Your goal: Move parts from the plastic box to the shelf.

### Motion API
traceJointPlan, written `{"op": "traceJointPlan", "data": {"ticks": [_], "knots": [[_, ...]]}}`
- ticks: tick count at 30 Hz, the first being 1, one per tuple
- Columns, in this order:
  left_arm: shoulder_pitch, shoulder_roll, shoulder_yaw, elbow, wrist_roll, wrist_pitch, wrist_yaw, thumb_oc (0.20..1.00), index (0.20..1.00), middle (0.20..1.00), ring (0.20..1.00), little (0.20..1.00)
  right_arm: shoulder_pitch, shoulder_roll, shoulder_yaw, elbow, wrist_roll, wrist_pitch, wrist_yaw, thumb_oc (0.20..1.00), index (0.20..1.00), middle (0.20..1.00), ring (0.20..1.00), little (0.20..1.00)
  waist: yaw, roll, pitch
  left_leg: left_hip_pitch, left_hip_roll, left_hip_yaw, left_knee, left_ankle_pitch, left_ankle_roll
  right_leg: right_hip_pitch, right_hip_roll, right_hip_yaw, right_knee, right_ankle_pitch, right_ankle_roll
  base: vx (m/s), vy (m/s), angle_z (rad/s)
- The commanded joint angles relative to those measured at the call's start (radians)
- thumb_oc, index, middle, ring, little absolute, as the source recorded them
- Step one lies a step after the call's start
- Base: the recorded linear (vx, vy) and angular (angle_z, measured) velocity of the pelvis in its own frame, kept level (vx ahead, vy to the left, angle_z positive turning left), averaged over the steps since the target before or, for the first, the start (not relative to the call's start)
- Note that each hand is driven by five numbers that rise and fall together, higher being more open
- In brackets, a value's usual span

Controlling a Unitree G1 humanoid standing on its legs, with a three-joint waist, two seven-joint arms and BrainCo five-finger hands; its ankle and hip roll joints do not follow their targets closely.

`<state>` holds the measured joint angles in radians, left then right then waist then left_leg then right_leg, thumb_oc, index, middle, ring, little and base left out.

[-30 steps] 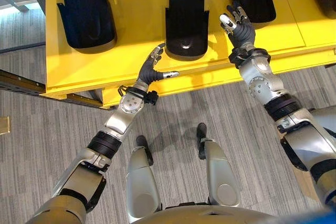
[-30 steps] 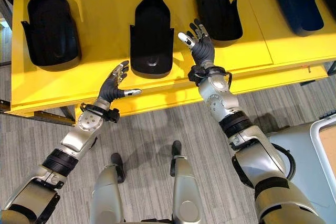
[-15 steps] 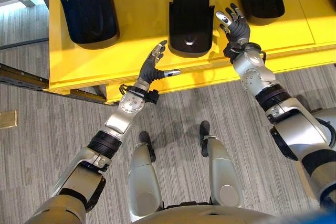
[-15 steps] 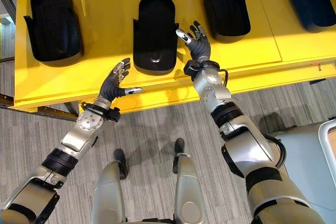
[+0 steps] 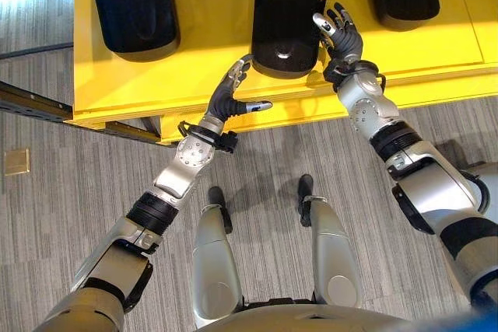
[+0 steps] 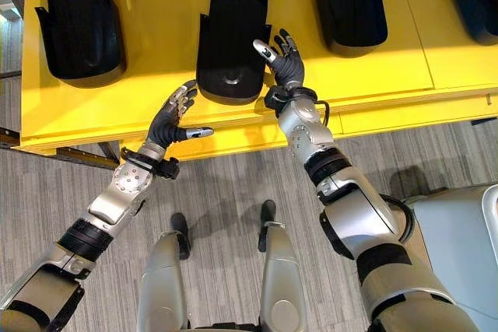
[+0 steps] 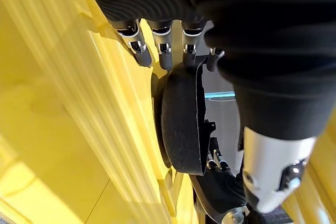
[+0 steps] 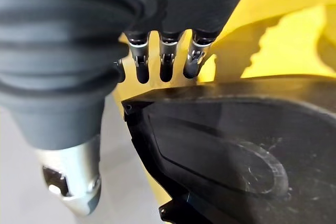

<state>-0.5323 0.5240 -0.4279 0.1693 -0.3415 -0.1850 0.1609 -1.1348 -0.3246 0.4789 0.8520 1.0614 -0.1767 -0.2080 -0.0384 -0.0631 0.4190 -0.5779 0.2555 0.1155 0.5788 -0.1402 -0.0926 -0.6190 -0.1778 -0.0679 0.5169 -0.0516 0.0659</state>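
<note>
Fingers (image 5: 236, 78) of the left hand (image 5: 226, 100) are held straight and slightly spread, with the thumb stretched out sideways, and nothing is held in them. Their tips lie close beside the near left corner of the middle black part (image 5: 285, 15), which rests on the yellow shelf (image 5: 210, 52); whether they touch it cannot be told from the head views. In the left wrist view the fingers (image 7: 135, 40) are seen reaching along the shelf surface towards the rounded near end of the part (image 7: 181, 124).

The right hand (image 6: 286, 68) is raised at the near right corner of the same part (image 6: 232, 33), its fingers (image 6: 267, 52) spread apart and gently bent, nothing clasped. In the right wrist view the fingers (image 8: 165, 59) are seen just beside the part's edge (image 8: 220, 140), against the yellow shelf.

Four more black parts of the same shape are laid on the shelf, one to the left (image 6: 78, 21) and three to the right (image 6: 348, 5), each well apart from the middle one. Grey striped floor (image 5: 70, 192) is seen below the shelf edge.
</note>
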Motion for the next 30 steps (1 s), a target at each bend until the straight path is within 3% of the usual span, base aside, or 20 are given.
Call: {"op": "traceJointPlan", "data": {"ticks": [1,30], "knots": [[0.064,0.026,-0.043,-0.066,-0.015,-0.008,0.004,1.0,1.0,1.0,1.0,1.0,-0.087,0.027,-0.018,0.001,0.017,-0.035,0.01,1.0,1.0,1.0,1.0,1.0,0.021,-0.002,-0.021,-0.044,0.018,-0.086,-0.102,0.118,0.004,0.044,-0.056,-0.008,0.004,-0.006,0.029,0.01,-0.012,0.03],[0.012,0.013,-0.134,-0.091,-0.018,-0.005,-0.021,1.0,1.0,1.0,1.0,1.0,-0.196,0.075,0.024,0.089,-0.003,-0.032,0.005,1.0,1.0,1.0,1.0,1.0,0.026,-0.025,-0.026,-0.079,0.023,-0.108,-0.099,0.122,0.003,0.004,-0.041,-0.017,0.041,-0.019,0.023,0.0,-0.002,0.01]]}}
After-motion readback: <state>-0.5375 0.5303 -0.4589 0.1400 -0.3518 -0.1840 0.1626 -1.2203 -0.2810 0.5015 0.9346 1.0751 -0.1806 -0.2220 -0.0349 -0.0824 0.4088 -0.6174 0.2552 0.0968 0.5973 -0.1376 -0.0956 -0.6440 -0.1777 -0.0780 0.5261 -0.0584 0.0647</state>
